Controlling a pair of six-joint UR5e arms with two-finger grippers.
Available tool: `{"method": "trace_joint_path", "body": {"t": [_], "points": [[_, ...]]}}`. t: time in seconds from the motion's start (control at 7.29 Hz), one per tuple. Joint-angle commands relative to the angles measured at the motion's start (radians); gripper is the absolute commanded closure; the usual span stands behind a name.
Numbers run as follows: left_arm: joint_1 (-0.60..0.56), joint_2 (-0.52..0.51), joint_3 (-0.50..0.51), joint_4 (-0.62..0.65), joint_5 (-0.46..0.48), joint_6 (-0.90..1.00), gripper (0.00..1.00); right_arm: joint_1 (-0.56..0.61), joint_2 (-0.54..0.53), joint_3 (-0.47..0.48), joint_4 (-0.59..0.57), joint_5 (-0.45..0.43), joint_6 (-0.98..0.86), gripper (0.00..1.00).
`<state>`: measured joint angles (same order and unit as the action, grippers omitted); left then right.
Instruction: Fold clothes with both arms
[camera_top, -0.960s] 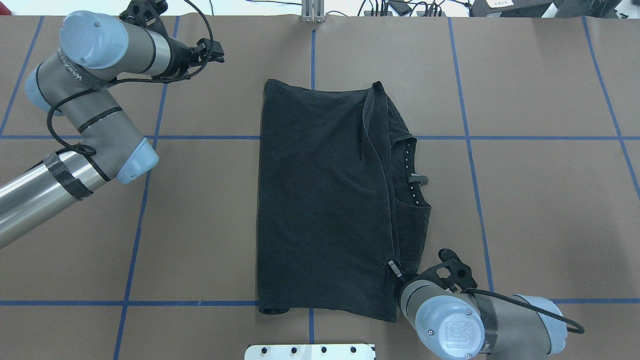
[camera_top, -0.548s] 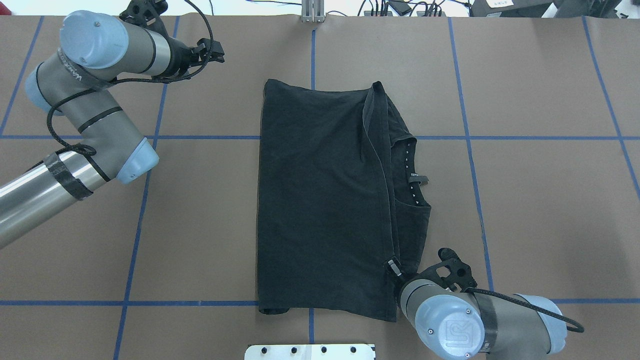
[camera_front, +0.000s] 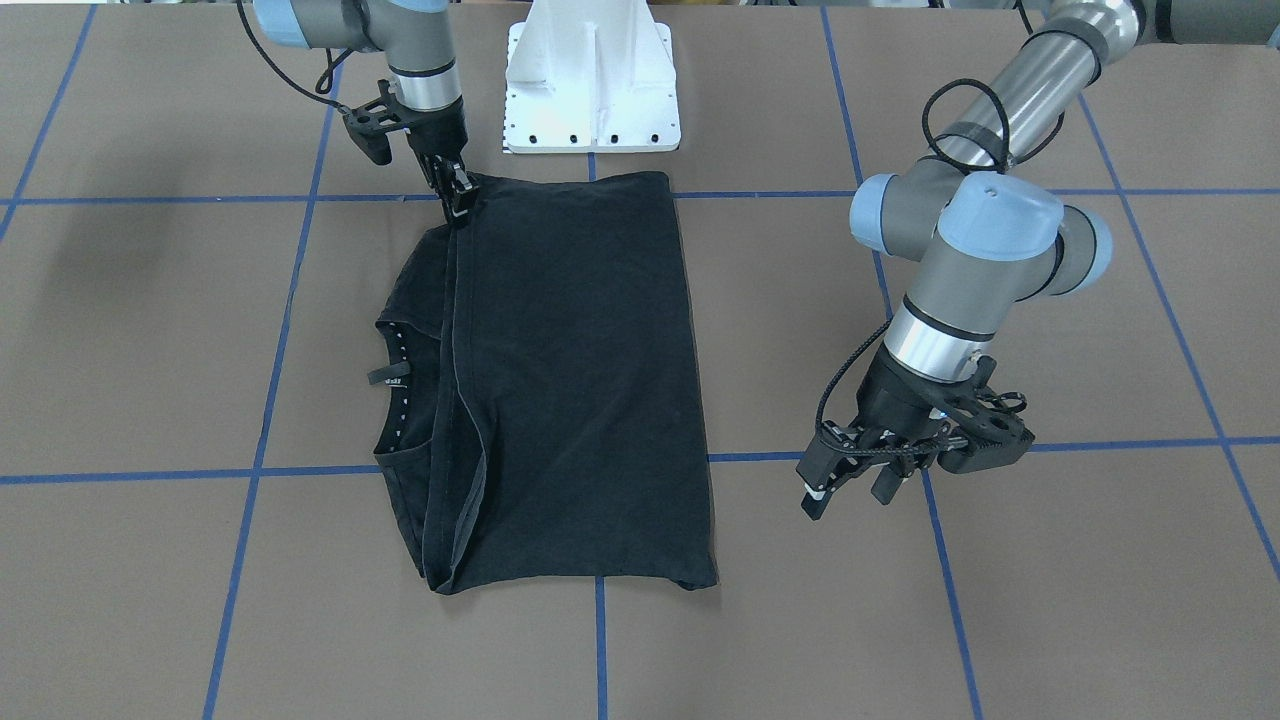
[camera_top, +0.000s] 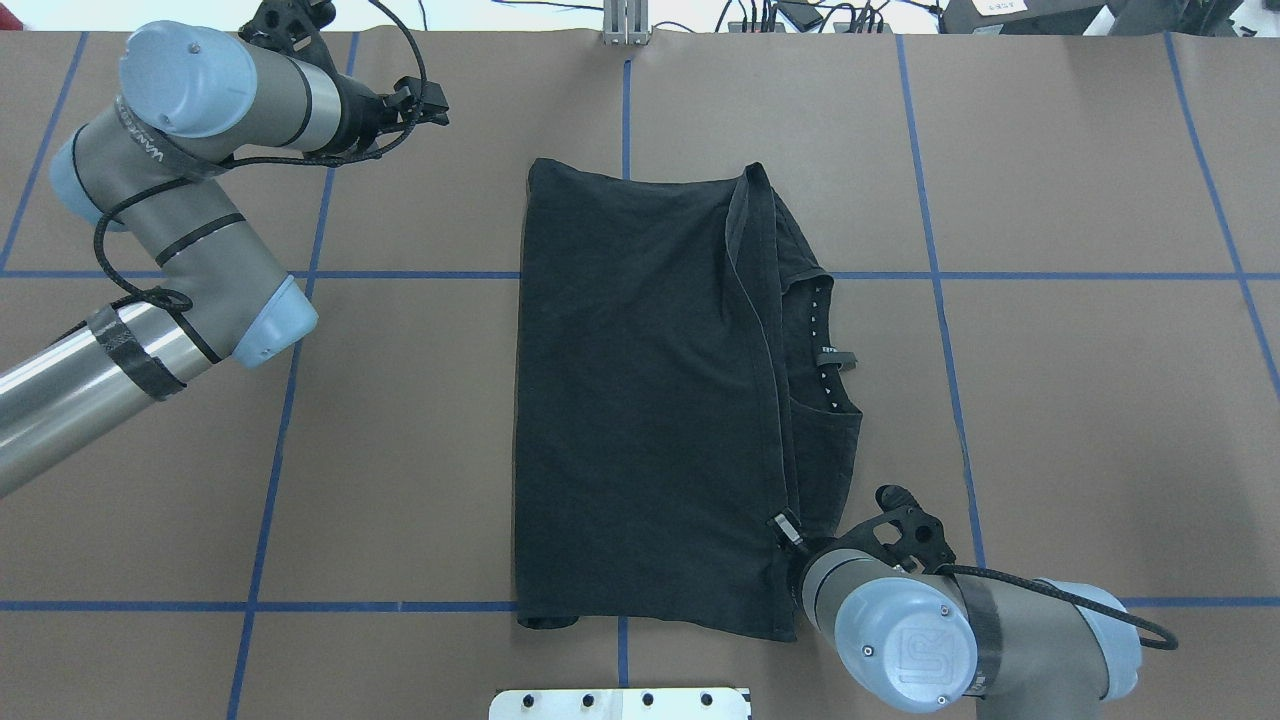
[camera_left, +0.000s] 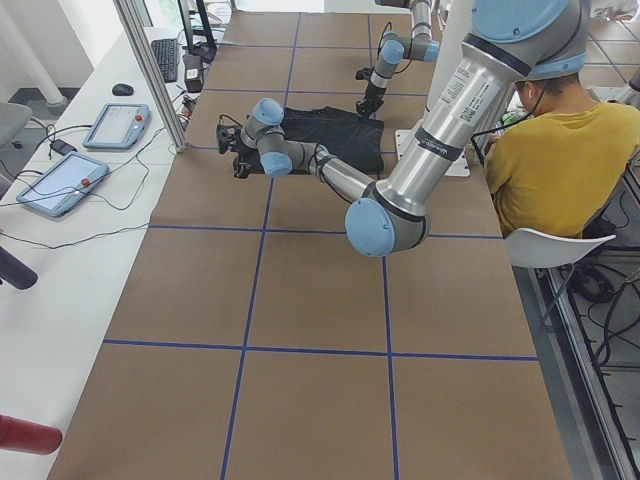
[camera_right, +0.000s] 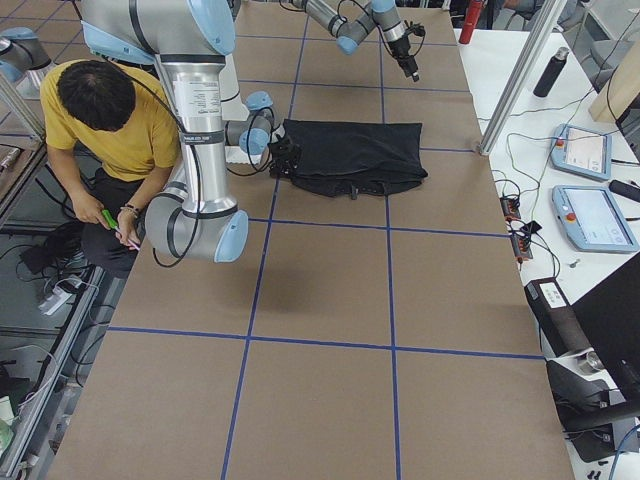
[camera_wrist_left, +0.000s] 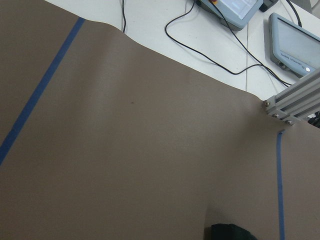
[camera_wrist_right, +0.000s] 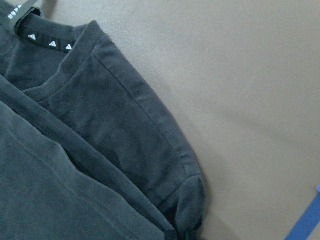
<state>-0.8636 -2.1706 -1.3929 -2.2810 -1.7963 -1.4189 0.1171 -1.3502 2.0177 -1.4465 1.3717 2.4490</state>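
Right end effector (camera_front: 456, 198) clenched on black T-shirt (camera_front: 580, 380) corner, left end effector (camera_front: 850, 487) released; white triangles (camera_wrist_right: 50, 44) along collar (camera_wrist_right: 82, 47)

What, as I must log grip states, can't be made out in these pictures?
Right gripper: black fingers merge with the T-shirt corner in the front-facing view; overhead, its own arm partly covers them. Grip unclear.
T-shirt's underside: hidden against the table in every view.
Left wrist view: dark shape cut off by the bottom edge.
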Motion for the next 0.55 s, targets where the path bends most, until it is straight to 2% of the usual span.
{"method": "trace_joint_path", "body": {"t": [0.0, 0.27, 0.41], "points": [[0.0, 0.0, 0.0, 0.0, 0.0, 0.0, 0.0, 0.001, -0.003, 0.01, -0.002, 0.004, -0.002, 1.0], [0.0, 0.002, -0.021, 0.0, -0.002, -0.002, 0.0, 0.016, -0.01, 0.038, -0.005, 0.032, -0.013, 1.0], [0.002, 0.03, -0.07, 0.0, -0.005, -0.029, 0.0, 0.013, -0.035, 0.068, -0.009, 0.033, -0.028, 1.0]]}}
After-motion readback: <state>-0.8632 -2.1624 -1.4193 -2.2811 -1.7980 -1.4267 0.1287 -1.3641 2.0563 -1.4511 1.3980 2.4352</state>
